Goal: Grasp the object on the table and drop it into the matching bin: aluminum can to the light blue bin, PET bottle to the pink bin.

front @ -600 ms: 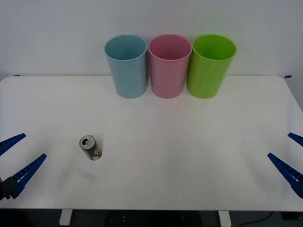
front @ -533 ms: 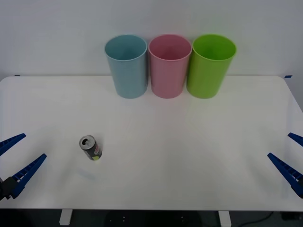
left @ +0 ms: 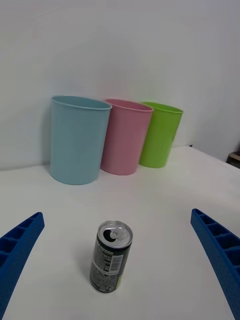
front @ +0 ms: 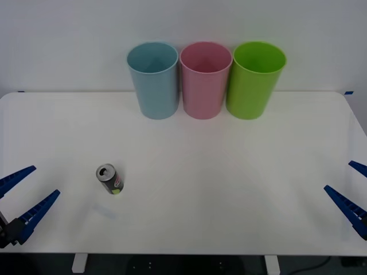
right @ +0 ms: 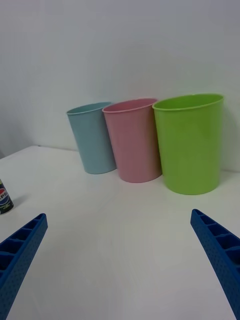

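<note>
The aluminum can (front: pixel 109 179), small and dark with a silver pull-tab top, stands upright on the white table (front: pixel 229 172) at the front left. In the left wrist view the can (left: pixel 110 257) stands ahead, between the open blue fingers. My left gripper (front: pixel 26 197) is open at the table's left front edge, left of the can. My right gripper (front: pixel 352 192) is open at the right front edge, far from the can (right: pixel 5 197). The light blue bin (front: pixel 153 79) and the pink bin (front: pixel 205 79) stand side by side at the back.
A lime green bin (front: pixel 255 78) stands right of the pink bin, touching it, against the white wall. Bare white tabletop lies between the can and the bins.
My left gripper has shifted slightly toward the front and right. The can, the bins and the right gripper have not moved.
</note>
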{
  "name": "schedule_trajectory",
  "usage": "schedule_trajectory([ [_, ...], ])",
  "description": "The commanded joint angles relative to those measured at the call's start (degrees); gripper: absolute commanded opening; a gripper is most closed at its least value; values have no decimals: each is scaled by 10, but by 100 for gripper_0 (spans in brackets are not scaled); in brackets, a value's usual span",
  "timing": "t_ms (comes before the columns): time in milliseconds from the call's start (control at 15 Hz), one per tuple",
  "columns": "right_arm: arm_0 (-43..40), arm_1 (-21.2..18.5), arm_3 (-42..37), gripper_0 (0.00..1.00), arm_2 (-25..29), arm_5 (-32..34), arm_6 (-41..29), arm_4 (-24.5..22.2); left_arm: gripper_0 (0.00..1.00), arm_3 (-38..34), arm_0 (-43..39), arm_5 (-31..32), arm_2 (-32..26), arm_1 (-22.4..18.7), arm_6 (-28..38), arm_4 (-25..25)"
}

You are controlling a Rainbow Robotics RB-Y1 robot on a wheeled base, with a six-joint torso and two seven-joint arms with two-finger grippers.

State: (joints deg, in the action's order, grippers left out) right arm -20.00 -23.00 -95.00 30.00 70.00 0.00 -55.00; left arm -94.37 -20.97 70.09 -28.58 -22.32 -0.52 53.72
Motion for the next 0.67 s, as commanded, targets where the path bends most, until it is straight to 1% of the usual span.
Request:
schedule_trajectory([
  [67,0,0,0,100,0,0,0,0,100,1,-14,-4,2,0,-10,2],
  [667,0,0,0,100,0,0,0,0,100,7,-25,-24,8,0,-49,75],
])
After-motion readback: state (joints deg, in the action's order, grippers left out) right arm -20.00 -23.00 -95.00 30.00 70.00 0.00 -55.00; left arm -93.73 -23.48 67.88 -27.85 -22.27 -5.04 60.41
